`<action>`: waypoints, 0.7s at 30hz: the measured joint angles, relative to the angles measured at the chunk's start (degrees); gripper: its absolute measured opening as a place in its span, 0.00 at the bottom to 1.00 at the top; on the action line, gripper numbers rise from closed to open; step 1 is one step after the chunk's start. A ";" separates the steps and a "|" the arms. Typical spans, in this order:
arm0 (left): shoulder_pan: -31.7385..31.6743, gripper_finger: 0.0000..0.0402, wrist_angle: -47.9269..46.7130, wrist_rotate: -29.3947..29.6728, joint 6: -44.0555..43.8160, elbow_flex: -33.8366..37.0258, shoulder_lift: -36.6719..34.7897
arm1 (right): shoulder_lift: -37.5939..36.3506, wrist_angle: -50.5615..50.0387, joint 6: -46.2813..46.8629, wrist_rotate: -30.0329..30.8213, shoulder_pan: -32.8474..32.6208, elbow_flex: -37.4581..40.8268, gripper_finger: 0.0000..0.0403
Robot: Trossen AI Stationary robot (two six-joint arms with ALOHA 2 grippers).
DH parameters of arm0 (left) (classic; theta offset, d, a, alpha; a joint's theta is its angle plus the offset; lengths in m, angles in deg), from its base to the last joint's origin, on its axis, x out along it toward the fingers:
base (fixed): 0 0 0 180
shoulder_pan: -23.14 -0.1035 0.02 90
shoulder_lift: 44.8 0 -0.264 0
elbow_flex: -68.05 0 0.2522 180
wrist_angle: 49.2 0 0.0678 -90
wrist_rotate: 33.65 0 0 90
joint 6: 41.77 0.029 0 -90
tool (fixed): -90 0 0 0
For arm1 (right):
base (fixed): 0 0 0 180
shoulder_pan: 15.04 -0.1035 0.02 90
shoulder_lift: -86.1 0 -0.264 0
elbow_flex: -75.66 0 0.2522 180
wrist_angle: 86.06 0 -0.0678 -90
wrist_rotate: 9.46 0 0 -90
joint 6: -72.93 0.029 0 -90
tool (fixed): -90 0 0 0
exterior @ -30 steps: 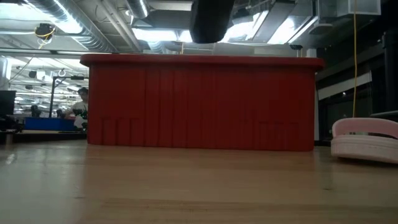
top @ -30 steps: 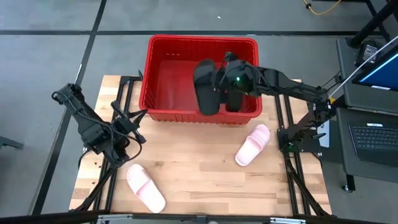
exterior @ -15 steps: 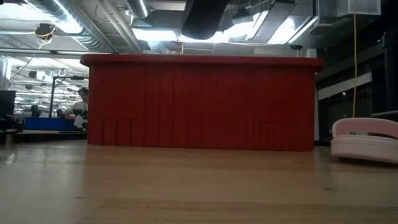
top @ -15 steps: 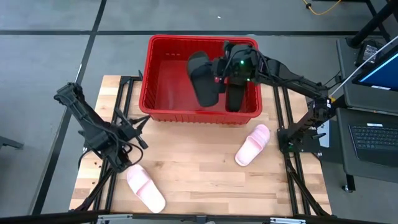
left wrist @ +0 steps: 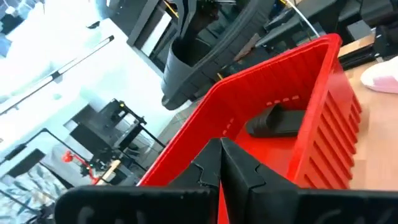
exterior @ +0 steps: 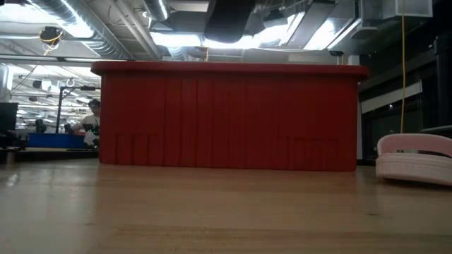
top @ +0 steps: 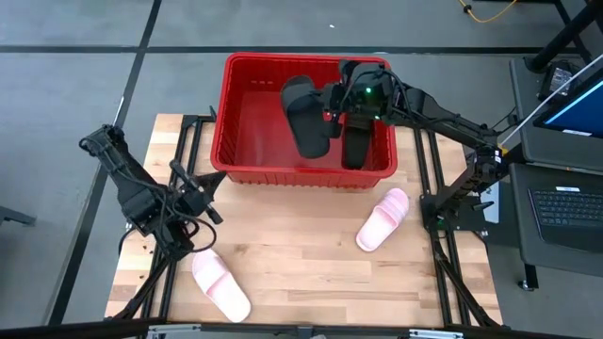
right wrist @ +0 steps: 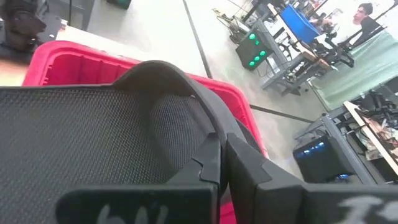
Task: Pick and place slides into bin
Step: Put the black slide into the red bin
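Carrying a black slide (top: pixel 303 118), the right end effector (top: pixel 337 104) has moved slightly over the last second above the interior of the red bin (top: pixel 229 104), closer to the far rim, and the slide has travelled with it. Its fingers are clamped on the strap of that slide, which the right wrist view shows pressed right against them, with the mesh footbed filling the space beside them. The slide hangs tilted beside the end effector, above the bin floor rather than resting on it; the low view shows its dark shape (exterior: pixel 229 17) well above the rim. A second black slide (top: pixel 356 141) already lies inside the bin, just below and beside the end effector. Judging from this, the carry is nearly done and release into the bin looks like the next step. Two pink slides are left on the worktop (top: pixel 301 268), one (top: pixel 383 218) well apart from the right end effector, the other (top: pixel 221 284) near the left end effector (top: pixel 193 193), which waits with fingers together.
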 joint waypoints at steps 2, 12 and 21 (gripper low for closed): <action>0.13 0.00 0.04 -1.67 0.92 -0.30 0.06 | 0.00 0.00 0.04 -0.02 -0.02 0.00 0.04; 3.06 0.00 24.27 -11.16 28.58 0.23 -0.35 | 0.00 0.15 0.98 -0.01 -0.04 0.00 0.04; -8.84 0.00 53.90 -39.68 59.89 0.23 -3.89 | 0.00 0.14 1.68 0.01 -2.28 0.01 0.04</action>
